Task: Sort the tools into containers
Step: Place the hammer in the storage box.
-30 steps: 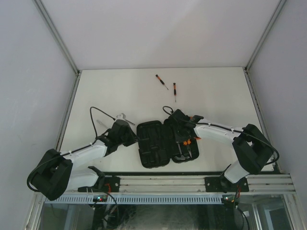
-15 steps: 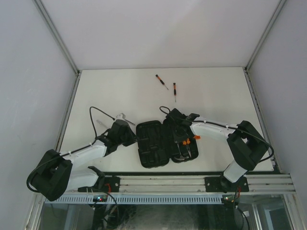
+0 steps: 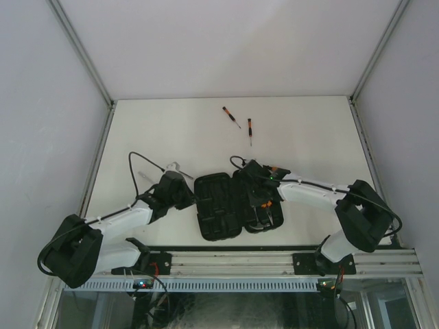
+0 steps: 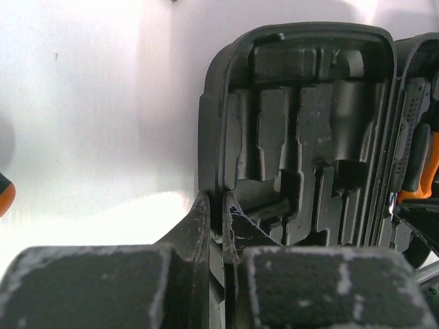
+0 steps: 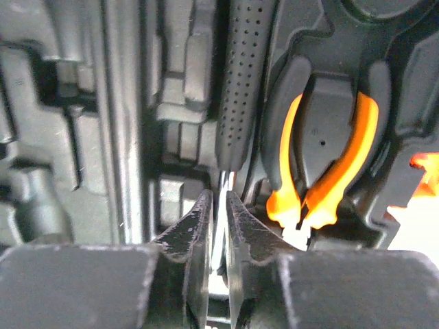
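Note:
The black tool case [image 3: 216, 209] lies open near the table's front, its moulded slots [image 4: 309, 130] facing up. My left gripper [image 3: 194, 199] [image 4: 216, 205] is shut on the case's left wall. Over the right half, my right gripper [image 3: 259, 199] [image 5: 218, 205] pinches the thin metal shaft of a tool with a black dotted handle [image 5: 240, 89] that lies in a slot. Orange-handled pliers [image 5: 322, 157] sit in the slot beside it. Two screwdrivers [image 3: 231, 116] [image 3: 250, 130] lie far back on the table.
A small metal-tipped tool [image 3: 173, 166] lies on the table behind my left arm. An orange-and-black end [image 4: 4, 194] shows at the left edge of the left wrist view. White walls close the table in on three sides.
My right wrist swung slightly left over the case and came back right. The left arm and the case have stayed put.

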Controlling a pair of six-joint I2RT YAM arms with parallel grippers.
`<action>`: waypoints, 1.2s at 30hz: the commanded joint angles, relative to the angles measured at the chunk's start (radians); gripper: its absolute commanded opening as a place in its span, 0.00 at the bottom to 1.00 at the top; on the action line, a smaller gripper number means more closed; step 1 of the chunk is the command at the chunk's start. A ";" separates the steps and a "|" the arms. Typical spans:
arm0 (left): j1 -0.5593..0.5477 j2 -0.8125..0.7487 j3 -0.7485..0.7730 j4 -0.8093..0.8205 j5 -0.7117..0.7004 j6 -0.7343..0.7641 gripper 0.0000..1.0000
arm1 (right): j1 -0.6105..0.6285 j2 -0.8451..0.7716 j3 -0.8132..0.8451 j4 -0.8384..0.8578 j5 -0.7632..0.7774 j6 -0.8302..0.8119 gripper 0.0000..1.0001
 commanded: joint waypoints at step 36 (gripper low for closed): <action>0.053 -0.296 0.311 -0.397 -0.026 0.297 0.41 | -0.516 -0.321 -0.055 0.122 -0.104 -0.160 0.55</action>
